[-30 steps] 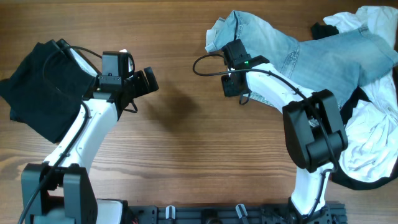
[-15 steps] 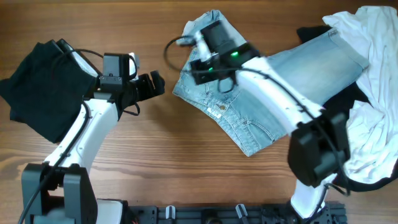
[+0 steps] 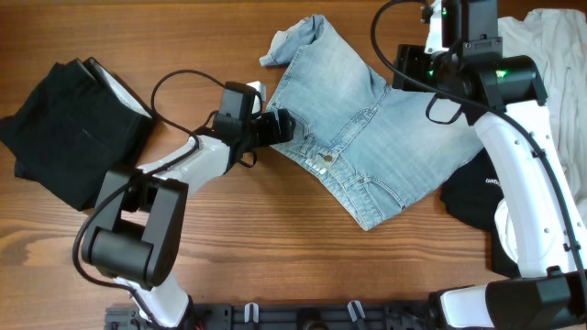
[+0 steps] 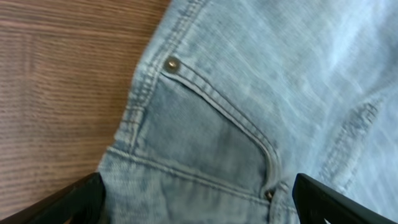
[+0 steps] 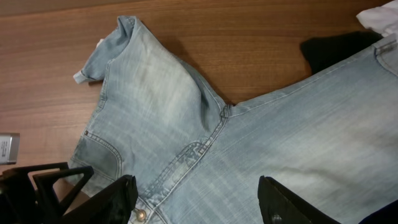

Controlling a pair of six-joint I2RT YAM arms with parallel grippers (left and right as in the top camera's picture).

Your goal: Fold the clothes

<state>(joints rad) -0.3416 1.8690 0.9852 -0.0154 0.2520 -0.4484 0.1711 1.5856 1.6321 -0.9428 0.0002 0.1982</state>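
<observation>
Left gripper (image 3: 281, 126) spread wide at the pocket edge of the denim shorts (image 3: 367, 137); right gripper (image 5: 196, 196) also apart, empty, up above them. Shorts flat, not folded yet. Only done-looking piece: black garment (image 3: 64, 128) out to the left of the left one. White shirt (image 3: 561, 73) beside the right one, unfolded.

The shorts (image 3: 367, 137) are faded light-blue denim, paler where worn, with a brassy rivet (image 4: 171, 63) at the pocket. The table (image 3: 275, 257) is warm brown wood with streaky grain. One garment (image 3: 69, 133) is plain black and the shirt (image 3: 564, 64) is off-white. The left arm (image 3: 183, 165) and right arm (image 3: 523, 156) are white with black joints.
</observation>
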